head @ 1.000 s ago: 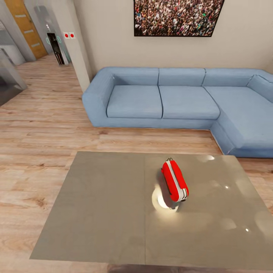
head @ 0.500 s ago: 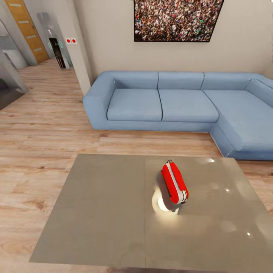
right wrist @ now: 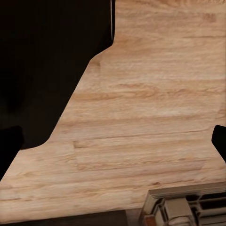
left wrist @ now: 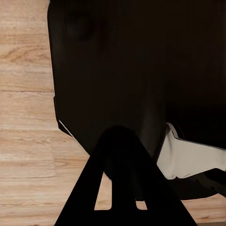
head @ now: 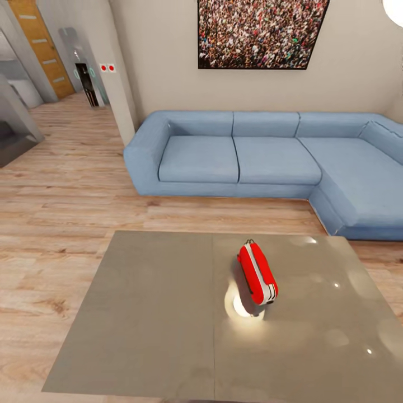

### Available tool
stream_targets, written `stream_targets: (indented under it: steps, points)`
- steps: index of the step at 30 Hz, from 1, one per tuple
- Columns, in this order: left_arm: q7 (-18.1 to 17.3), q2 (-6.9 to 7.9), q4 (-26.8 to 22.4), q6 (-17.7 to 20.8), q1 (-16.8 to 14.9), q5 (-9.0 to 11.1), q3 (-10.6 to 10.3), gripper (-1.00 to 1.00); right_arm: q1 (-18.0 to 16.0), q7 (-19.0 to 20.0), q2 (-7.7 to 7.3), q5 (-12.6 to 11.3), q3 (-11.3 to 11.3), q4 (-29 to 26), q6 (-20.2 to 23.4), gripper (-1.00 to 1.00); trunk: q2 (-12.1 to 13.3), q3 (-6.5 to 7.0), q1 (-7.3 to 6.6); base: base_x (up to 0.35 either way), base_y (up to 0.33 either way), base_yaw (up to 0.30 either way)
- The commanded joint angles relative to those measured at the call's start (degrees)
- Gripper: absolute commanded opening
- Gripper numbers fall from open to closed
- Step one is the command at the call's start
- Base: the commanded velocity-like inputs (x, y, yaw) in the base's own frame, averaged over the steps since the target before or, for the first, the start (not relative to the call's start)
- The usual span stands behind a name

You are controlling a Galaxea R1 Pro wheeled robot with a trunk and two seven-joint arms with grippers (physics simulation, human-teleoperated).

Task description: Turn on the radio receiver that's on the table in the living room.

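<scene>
The red radio receiver with its white edge band stands on the glossy grey table, right of the middle, narrow edge up. Its thin loop handle points toward the sofa, and its dial face is turned away from the head view. In the left wrist view my left gripper hangs shut in front of my dark body, above the wood floor. My right gripper is open over bare floor, with dark fingertips at the picture's two sides. Both grippers are away from the radio.
A blue L-shaped sofa runs behind the table and wraps round on the right. A framed crowd photo hangs above it, and a white lamp shows at the top right. A hallway opens at far left. A pale slatted object lies beside the right gripper.
The whole head view has shifted slightly downward, bringing the lamp's edge into sight, so the camera moved. The radio keeps its place on the table.
</scene>
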Motion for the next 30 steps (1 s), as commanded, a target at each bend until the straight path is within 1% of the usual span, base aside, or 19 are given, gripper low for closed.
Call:
stream_targets:
  steps: [1, 10, 11, 12, 21, 23, 28, 30]
  points:
    - [0.00, 0.00, 0.00, -0.02, 0.00, 0.00, 0.00, -1.00, 0.00, 0.00, 0.01, 0.00, 0.00, 0.03, -0.02, 1.00, 0.00, 0.10, 0.00, 0.000, 0.000, 0.000]
    - [-0.21, 0.43, 0.00, -1.76, 0.51, 0.10, 0.15, -1.00, 0.00, 0.00, 0.02, 0.00, 0.05, 0.07, -0.36, 1.00, 0.00, 0.92, 0.00, 0.000, 0.000, 0.000]
    - [-0.35, 0.50, 0.00, -1.99, 0.51, 0.13, 0.18, -1.00, 0.00, 0.00, 0.02, 0.00, 0.05, 0.07, -0.64, 1.00, 0.00, 1.02, 0.00, 0.000, 0.000, 0.000]
    - [-0.57, 0.42, -0.05, -2.43, 0.53, 0.16, 0.25, -1.00, 0.00, 0.01, 0.02, -0.04, -0.02, 0.07, -2.09, 1.00, 0.00, 1.11, 0.00, 0.000, 0.000, 0.000]
    - [-0.54, 0.67, -0.05, -1.90, 0.53, 0.69, 0.30, -1.00, 0.00, 0.47, -0.06, -0.09, -0.04, 0.07, -2.61, 1.00, 0.00, 1.45, 0.00, 0.000, 0.000, 0.000]
    - [-0.57, 0.88, -0.52, -2.43, 0.53, 0.27, 0.22, -1.00, 0.00, 0.60, -0.05, -0.17, -0.08, 0.07, -3.01, 1.00, 0.00, 1.60, 0.00, 0.000, 0.000, 0.000]
    - [-0.61, 0.99, -0.57, -2.52, 0.53, 0.38, 0.08, -1.00, 0.00, 0.61, -0.02, -0.25, -0.11, 0.07, -3.37, 1.00, 0.00, 2.04, 0.00, 0.000, 0.000, 0.000]
    - [-0.61, 0.98, -0.62, -2.52, 0.53, 0.13, 0.03, -1.00, 0.00, 0.61, -0.04, -0.26, -0.12, 0.07, -3.40, 1.00, 0.00, 2.22, 0.00, 0.000, 0.000, 0.000]
